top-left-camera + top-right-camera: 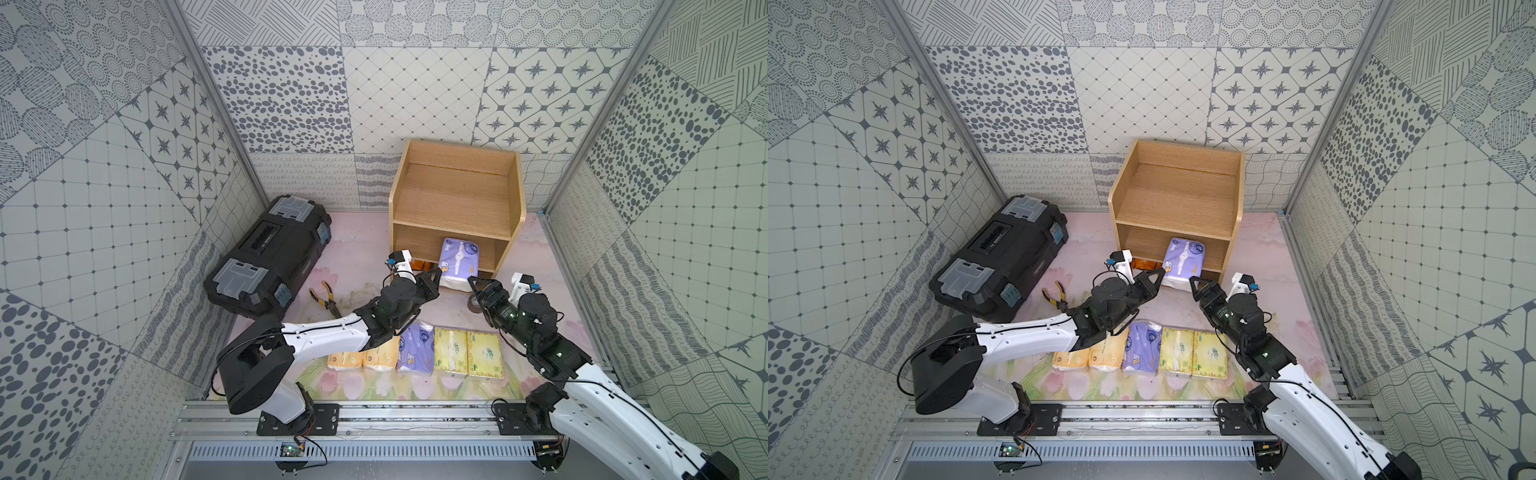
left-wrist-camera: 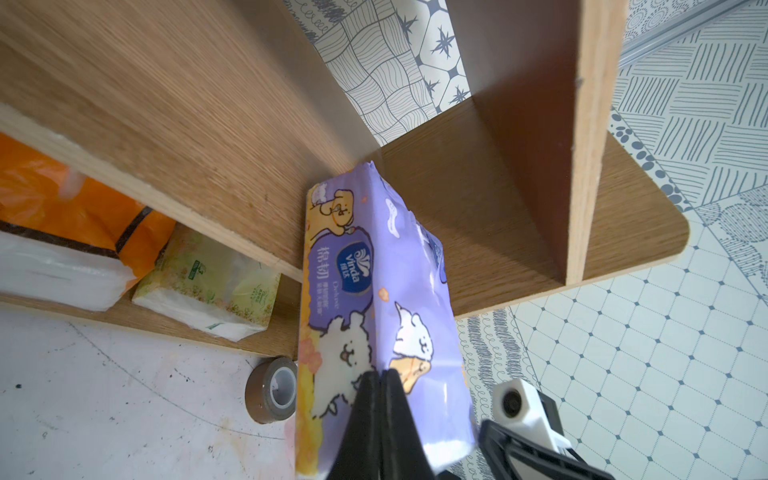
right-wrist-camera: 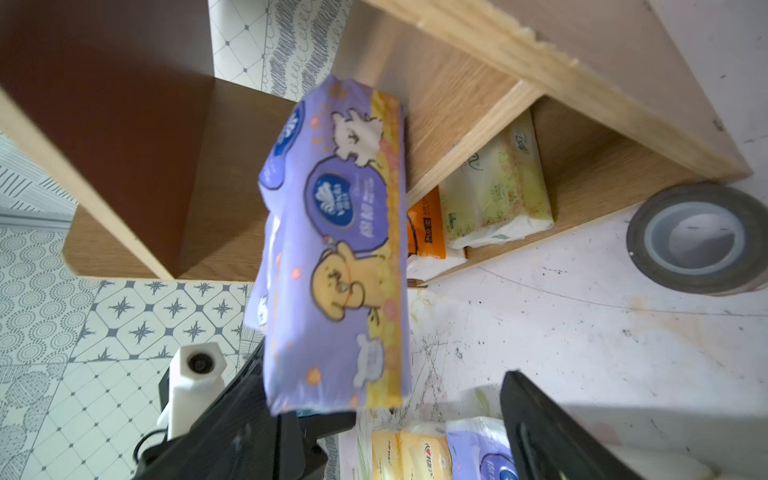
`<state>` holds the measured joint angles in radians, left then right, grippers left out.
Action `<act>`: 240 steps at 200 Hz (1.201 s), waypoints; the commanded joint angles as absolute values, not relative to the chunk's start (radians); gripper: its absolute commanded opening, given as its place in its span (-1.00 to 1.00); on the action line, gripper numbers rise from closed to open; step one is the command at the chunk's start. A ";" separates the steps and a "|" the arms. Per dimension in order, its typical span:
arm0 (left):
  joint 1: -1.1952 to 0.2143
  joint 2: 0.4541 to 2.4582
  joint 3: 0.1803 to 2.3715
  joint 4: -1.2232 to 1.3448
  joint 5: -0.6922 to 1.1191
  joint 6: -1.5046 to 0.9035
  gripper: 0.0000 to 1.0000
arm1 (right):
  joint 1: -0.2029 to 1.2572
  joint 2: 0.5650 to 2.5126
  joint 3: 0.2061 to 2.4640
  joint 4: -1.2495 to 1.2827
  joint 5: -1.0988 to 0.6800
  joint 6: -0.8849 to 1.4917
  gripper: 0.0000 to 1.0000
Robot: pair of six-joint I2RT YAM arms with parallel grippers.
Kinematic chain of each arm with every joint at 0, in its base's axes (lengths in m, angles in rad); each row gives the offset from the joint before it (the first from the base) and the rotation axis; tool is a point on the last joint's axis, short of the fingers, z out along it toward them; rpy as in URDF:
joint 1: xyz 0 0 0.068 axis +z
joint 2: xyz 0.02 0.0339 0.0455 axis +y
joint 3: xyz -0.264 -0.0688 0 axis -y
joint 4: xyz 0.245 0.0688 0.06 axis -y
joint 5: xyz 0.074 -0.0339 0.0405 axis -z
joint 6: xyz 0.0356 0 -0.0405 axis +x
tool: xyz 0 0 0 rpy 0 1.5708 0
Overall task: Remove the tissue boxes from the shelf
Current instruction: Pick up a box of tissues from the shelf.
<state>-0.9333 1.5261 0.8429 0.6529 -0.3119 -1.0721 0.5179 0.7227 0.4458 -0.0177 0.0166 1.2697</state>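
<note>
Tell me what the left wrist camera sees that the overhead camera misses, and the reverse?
Only the left wrist view: a yellow-green pack lying on the lowest tier of the shelf. Only a top view: the black toolbox, the pliers and a row of five packs on the table. Both: the left gripper shut on the lavender pack at the shelf's front.

eight tissue packs [image 1: 459, 259]; one shelf [image 1: 397, 199], toolbox [image 1: 266, 253], pliers [image 1: 327, 297] and tape roll [image 2: 255, 388].
</note>
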 commanded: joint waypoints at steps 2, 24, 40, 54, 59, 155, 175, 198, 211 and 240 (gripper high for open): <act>-0.946 1.504 0.818 0.674 -0.353 -1.123 -1.00 | 0.503 0.776 0.425 0.202 -0.035 1.303 0.85; -0.955 1.500 0.810 0.669 -0.358 -1.137 -1.00 | 0.499 0.827 0.431 0.261 -0.053 1.303 0.76; -0.959 1.494 0.807 0.661 -0.364 -1.143 -1.00 | 0.499 0.843 0.434 0.278 -0.046 1.299 0.60; -0.963 1.491 0.804 0.654 -0.365 -1.153 -1.00 | 0.497 0.849 0.435 0.290 -0.040 1.289 0.42; -0.962 1.487 0.803 0.652 -0.365 -1.157 -1.00 | 0.497 0.850 0.436 0.290 -0.040 1.286 0.35; -0.966 1.341 0.752 0.587 -0.344 -1.155 0.26 | 0.496 0.775 0.472 0.164 -0.111 1.195 -0.22; -0.968 1.239 0.707 0.510 -0.375 -1.141 0.44 | 0.500 0.749 0.474 0.127 -0.151 1.182 -0.26; -0.965 1.104 0.659 0.339 -0.435 -1.096 0.53 | 0.557 0.729 0.479 0.091 -0.168 1.125 -0.32; -0.950 1.020 0.618 0.262 -0.470 -1.080 0.55 | 0.621 0.727 0.494 0.060 -0.142 1.089 -0.33; -0.893 0.831 0.567 0.046 -0.522 -1.049 0.55 | 0.793 0.759 0.533 0.043 -0.044 1.042 -0.33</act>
